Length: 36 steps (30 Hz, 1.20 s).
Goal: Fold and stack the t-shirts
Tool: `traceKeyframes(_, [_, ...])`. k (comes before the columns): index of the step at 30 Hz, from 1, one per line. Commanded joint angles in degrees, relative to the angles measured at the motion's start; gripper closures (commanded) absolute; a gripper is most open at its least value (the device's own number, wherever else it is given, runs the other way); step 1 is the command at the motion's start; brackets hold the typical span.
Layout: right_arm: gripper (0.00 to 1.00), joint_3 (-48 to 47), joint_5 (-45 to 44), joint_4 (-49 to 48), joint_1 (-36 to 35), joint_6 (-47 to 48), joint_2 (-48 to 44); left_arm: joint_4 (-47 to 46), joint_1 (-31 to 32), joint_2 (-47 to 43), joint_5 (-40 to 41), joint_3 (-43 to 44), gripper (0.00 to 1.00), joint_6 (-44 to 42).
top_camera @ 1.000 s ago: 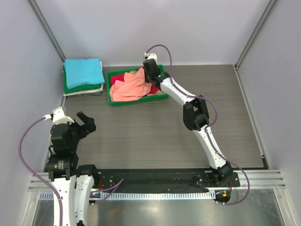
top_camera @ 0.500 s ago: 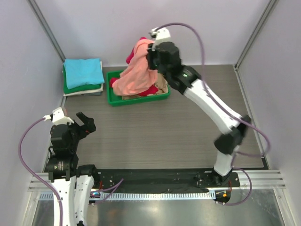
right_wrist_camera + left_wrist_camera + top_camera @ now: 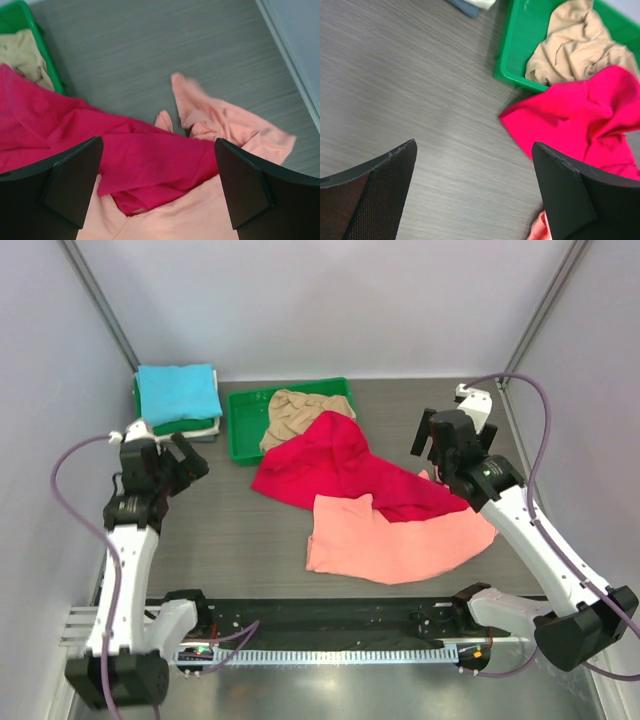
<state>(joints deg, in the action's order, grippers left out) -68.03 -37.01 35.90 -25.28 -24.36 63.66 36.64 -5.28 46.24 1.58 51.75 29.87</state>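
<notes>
Two crumpled garments sprawl on the grey wood-grain worktop (image 3: 240, 530): a crimson-red cloth t-shirt (image 3: 340, 465) overlapping a salmon-orange cloth t-shirt (image 3: 385, 540); both arms' jaws stand spread, empty.

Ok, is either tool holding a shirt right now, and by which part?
Nothing is held. Both are open: the right tool hangs above the salmon shirt and red shirt, and the left tool above the table.
</notes>
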Motion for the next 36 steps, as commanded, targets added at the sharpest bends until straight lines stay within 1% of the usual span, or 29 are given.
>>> traceKeyframes(1, [0.0,-0.5,0.4,1.5,-0.1,-2.8,-3.4,-5.9,3.0,11.5,-1.2,6.9,0.04,0.7])
traceKeyframes(2, [0.0,0.5,4.0,0.1,-0.1,-2.4,-3.3,-6.1,4.2,14.1,0.7,8.3,0.04,0.3])
traceKeyframes(3, [0.0,1.1,6.0,-0.3,-0.1,-2.4,-2.9,-6.1,7.4,19.0,1.3,9.5,0.04,-0.1])
traceKeyframes(4, [0.0,1.7,7.8,-0.8,-0.1,-2.6,-1.7,-6.0,8.7,20.6,1.7,12.0,0.07,-0.2])
traceKeyframes(5, [0.0,2.6,11.8,-1.6,-0.1,-2.2,-0.8,-6.2,10.0,22.3,2.5,12.6,0.09,0.1])
traceKeyframes(6, [0.0,2.9,13.4,-1.8,-0.2,-2.1,0.3,-6.5,13.1,24.1,2.8,12.9,0.1,0.2])
traceKeyframes(8, [0.0,4.2,16.2,-2.9,-0.1,-2.0,3.2,-7.7,16.2,25.6,4.1,12.6,0.1,0.4])
traceKeyframes(9, [0.01,4.7,19.5,-3.7,-0.1,-1.9,4.2,-8.0,18.9,26.8,4.7,12.2,0.1,0.4])
traceKeyframes(10, [0.0,5.3,22.0,-4.7,-0.1,-1.5,5.3,-8.3,19.9,27.3,5.0,11.9,0.09,0.5])
traceKeyframes(12, [0.0,5.5,25.1,-5.8,-0.1,-0.7,10.9,-8.2,21.6,27.9,3.7,10.9,0.09,0.5])
traceKeyframes(16, [0.0,2.3,27.3,-6.1,-0.1,1.9,23.0,-6.6,22.2,24.8,1.7,9.1,0.08,-0.8])
traceKeyframes(17, [0.0,0.3,27.0,-6.2,-0.1,2.5,27.5,-4.1,22.2,22.5,1.8,9.2,0.07,-1.5])
traceKeyframes(19, [0.0,-1.6,25.0,-6.2,-0.2,2.6,31.0,-1.3,22.2,20.1,2.2,9.8,0.05,-3.7])
traceKeyframes(20, [0.0,-3.1,24.8,-6.5,-0.2,2.6,34.6,1.7,22.2,17.7,2.3,10.0,0.05,-4.4])
traceKeyframes(25, [0.0,-7.8,23.6,-6.7,-0.4,1.7,43.3,7.0,22.2,9.2,4.0,7.2,0.0,-8.5])
traceKeyframes(28, [0.01,-9.5,23.2,-6.8,-0.9,1.9,47.5,8.0,22.2,3.1,5.6,3.9,0.0,-10.0])
traceKeyframes(30, [0.22,-10.5,24.3,-6.7,-1.5,2.3,49.5,7.4,22.2,-0.9,7.4,1.7,0.0,-11.5])
traceKeyframes(31, [0.38,-10.7,24.7,-6.8,-1.6,2.3,51.1,6.8,22.2,-2.2,8.2,0.7,0.0,-11.6])
traceKeyframes(32, [0.68,-11.2,25.1,-6.5,-1.8,2.3,51.7,5.6,22.2,-3.3,9.0,-1.4,0.0,-11.0])
traceKeyframes(34, [0.84,-11.5,26.0,-6.5,-2.1,2.6,52.6,4.9,22.2,-5.5,8.0,-1.6,0.0,-11.2])
traceKeyframes(35, [0.99,-12.2,26.3,-6.0,-2.1,2.6,52.9,5.2,22.2,-5.8,8.3,-1.2,0.0,-11.2])
traceKeyframes(36, [0.99,-12.8,26.2,-5.4,-2.1,2.7,52.6,5.2,22.2,-6.0,9.1,-1.2,0.0,-11.2])
